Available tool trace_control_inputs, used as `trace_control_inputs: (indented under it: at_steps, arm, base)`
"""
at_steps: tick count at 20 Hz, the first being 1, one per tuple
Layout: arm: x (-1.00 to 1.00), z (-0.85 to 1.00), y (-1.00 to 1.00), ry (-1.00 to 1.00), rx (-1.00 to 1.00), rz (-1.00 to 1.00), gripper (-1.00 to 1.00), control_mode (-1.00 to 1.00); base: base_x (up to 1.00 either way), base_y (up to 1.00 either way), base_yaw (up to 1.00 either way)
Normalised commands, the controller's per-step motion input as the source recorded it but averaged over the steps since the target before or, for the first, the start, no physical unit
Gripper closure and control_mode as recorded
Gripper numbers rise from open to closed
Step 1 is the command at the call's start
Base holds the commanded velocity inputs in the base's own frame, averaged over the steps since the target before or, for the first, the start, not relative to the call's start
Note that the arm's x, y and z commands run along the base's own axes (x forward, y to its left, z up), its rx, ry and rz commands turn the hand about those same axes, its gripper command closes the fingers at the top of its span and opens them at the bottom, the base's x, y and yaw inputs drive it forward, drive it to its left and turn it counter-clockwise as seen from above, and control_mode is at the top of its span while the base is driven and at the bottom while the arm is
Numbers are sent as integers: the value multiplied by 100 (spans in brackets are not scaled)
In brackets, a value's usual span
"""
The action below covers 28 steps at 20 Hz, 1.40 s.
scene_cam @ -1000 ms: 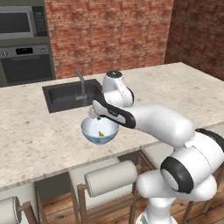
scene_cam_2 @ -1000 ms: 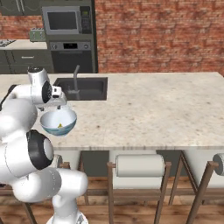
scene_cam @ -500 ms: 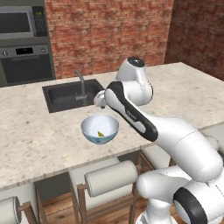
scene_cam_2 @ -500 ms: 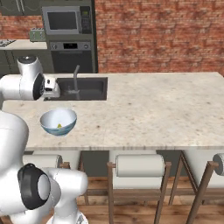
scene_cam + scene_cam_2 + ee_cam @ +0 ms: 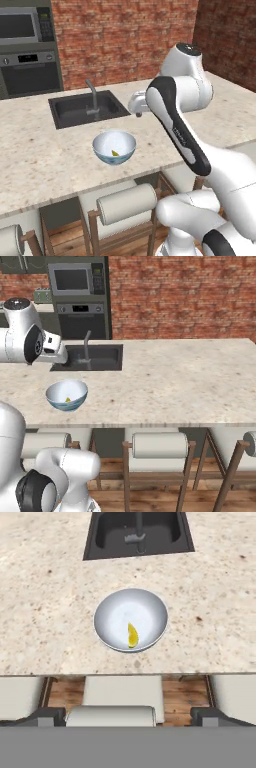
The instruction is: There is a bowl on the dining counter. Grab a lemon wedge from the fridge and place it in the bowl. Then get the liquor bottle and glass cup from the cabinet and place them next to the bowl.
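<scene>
Nearest the counter's front edge, the bowl (image 5: 131, 619) sits on the dining counter (image 5: 45, 612) with the lemon wedge (image 5: 132, 635) lying inside it, its long axis running from the sink side toward that edge. Above it, the gripper (image 5: 138, 105) hangs released, jaws wide and holding nothing, so the bowl lies below the hand. Farther back sits the sink (image 5: 86, 107) with its faucet (image 5: 92, 95). By my reading, the wedge step is done; the liquor bottle and cup remain, away from this counter.
</scene>
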Motion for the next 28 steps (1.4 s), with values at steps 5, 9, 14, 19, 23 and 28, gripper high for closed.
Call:
trace_control_inputs:
  at_steps: [5,9,14,19,23,28]
  arm:
    - [-39,0,-31,15,0,-4,-100,-100]
    - [-38,0,-8,0,0,-2,-100,-100]
    - [0,0,0,0,0,0,-100,100]
    - [0,0,0,0,0,0,-100,100]
    - [0,0,0,0,0,0,-100,100]
    - [0,0,0,0,0,0,-100,100]
  base:
    - [0,0,0]
    - [0,0,0]
    - [-96,8,26]
    - [-46,17,94]
    - [-19,35,98]
    - [2,61,87]
